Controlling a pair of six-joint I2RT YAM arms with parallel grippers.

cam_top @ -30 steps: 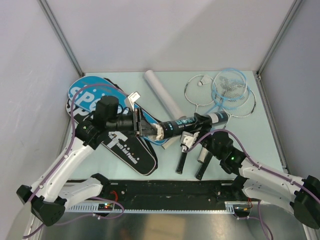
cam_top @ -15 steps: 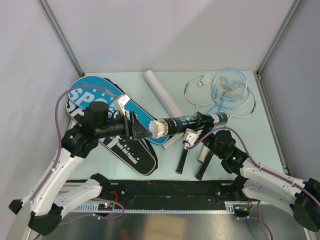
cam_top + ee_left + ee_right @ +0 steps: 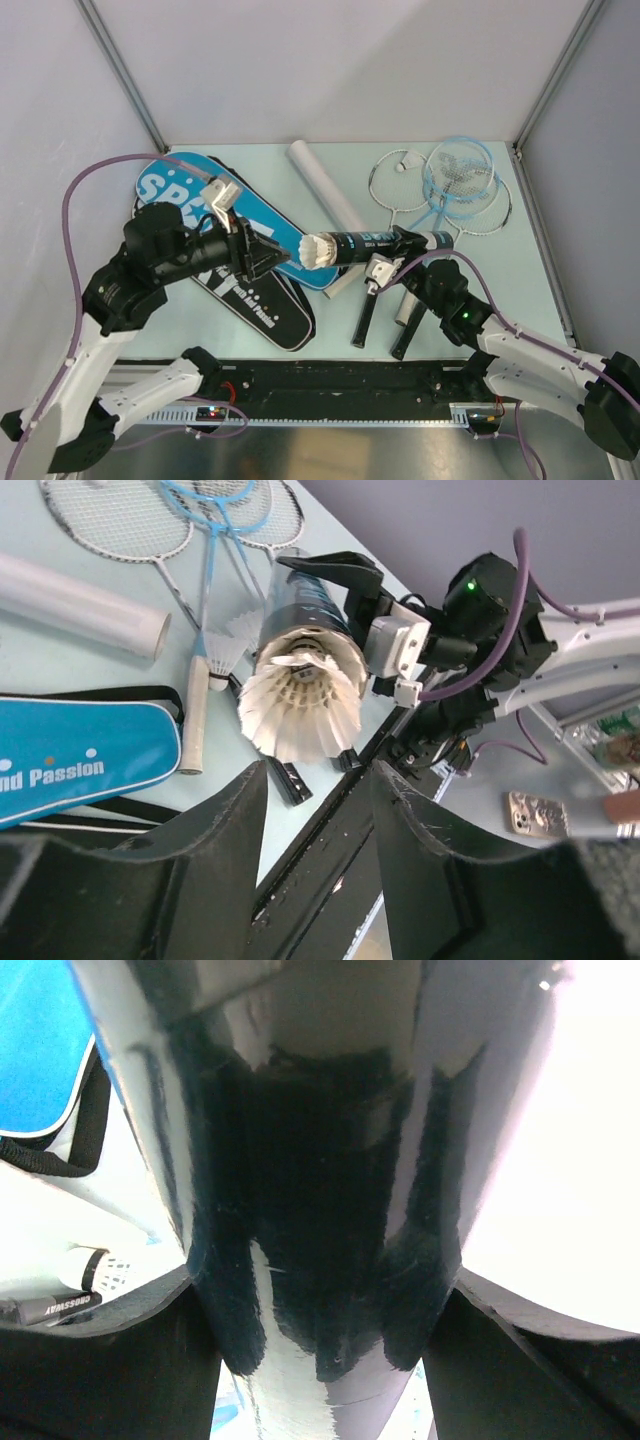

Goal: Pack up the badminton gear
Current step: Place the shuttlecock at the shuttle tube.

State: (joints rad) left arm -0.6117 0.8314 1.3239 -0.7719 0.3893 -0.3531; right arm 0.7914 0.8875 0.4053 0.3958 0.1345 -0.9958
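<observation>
Black round tube, white feather shuttlecock poking out, is squeezed in the right end effector. Nearby, the left end effector is open and empty.

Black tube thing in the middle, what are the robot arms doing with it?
The right gripper holds the black tube sideways above the table. A white shuttlecock pokes out of its open end, facing the left gripper, which is open and empty just in front. The rackets, white tube and blue bag lie around, not packed yet.
</observation>
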